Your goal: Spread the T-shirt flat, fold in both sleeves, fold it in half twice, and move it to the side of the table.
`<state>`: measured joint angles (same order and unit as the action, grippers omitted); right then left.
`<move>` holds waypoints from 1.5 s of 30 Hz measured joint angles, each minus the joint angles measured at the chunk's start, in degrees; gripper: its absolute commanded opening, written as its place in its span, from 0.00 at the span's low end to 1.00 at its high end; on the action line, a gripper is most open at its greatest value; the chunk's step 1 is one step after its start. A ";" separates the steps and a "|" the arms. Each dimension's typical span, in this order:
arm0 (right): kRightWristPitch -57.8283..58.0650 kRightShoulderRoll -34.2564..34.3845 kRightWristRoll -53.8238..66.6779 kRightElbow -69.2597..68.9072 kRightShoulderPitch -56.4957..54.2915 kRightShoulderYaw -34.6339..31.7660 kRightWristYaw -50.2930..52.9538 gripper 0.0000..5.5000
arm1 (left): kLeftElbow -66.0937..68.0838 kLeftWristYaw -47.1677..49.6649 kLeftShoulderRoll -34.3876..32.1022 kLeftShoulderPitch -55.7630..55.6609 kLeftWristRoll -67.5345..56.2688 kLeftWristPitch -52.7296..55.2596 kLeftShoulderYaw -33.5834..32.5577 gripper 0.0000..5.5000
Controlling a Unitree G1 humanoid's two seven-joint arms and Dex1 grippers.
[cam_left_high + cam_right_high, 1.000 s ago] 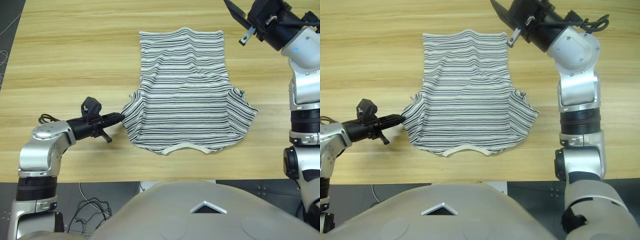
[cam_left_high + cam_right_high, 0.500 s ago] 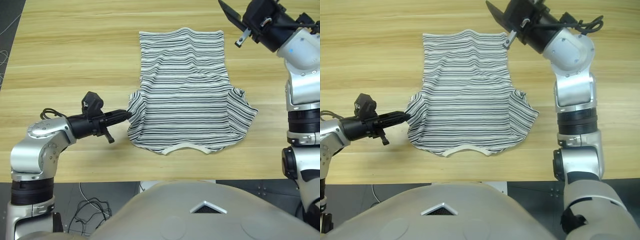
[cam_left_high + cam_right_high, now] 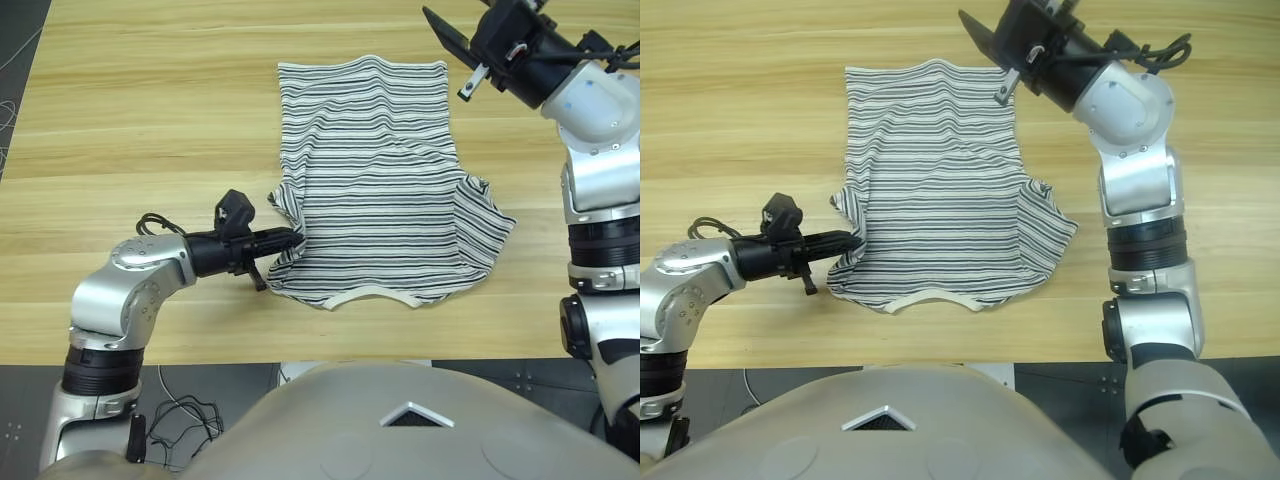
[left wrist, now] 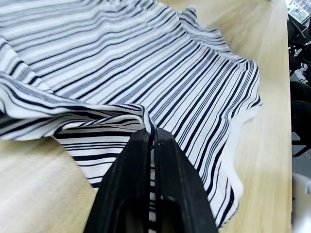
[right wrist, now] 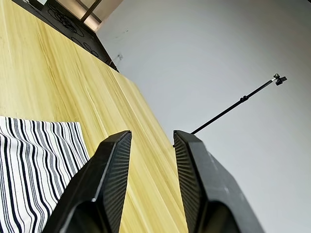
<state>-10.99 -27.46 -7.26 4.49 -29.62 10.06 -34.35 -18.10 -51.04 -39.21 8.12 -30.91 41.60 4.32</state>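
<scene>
Wide table (image 3: 150,110) margins flanking T-shirt (image 3: 370,170)

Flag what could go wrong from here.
The left pincer grips only a thin sleeve edge of the black-and-white striped T-shirt; it could slip out.
Fabric bunches beside that grip, so the fold may land creased.
The open right pincer hangs raised, pinning nothing; the whole shirt could drag across the light wooden table.

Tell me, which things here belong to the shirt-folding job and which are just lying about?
Job: T-shirt; left pincer, shut on its sleeve; right pincer, open, raised; wooden table.
Lying about: cables on the floor; thin pole in the room behind.
</scene>
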 measured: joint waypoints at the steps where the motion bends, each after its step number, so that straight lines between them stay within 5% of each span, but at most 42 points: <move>1: 0.00 0.01 -0.01 -0.02 0.01 0.09 0.00 0.29 | 0.47 0.06 0.56 -0.12 0.82 -0.46 1.19 0.02; 12: 0.00 0.24 -0.40 -0.09 1.03 0.40 0.20 0.29 | 3.61 0.83 5.13 -4.55 4.29 -1.27 7.36 0.02; 34: 0.73 -1.86 -1.66 0.42 1.36 -0.02 -0.68 0.29 | -1.42 1.62 6.35 -4.34 -0.32 0.28 5.72 0.62; 36: 5.20 -3.99 -1.54 2.50 1.57 -1.57 -1.68 0.29 | -3.78 2.23 6.98 -3.94 -2.04 0.57 3.89 0.62; 42: 33.64 -18.18 15.98 0.22 16.74 -8.31 -26.12 0.50 | -11.42 3.16 4.66 1.36 -8.44 -1.64 -13.64 0.62; 45: 38.28 -22.90 17.18 -1.51 19.10 -9.03 -29.93 0.60 | -10.48 4.76 2.92 0.74 -9.94 -1.75 -20.78 0.62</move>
<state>27.28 -50.36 9.92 2.98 -10.52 1.03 -64.29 -28.58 -46.28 -36.29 8.85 -40.85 39.86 -16.45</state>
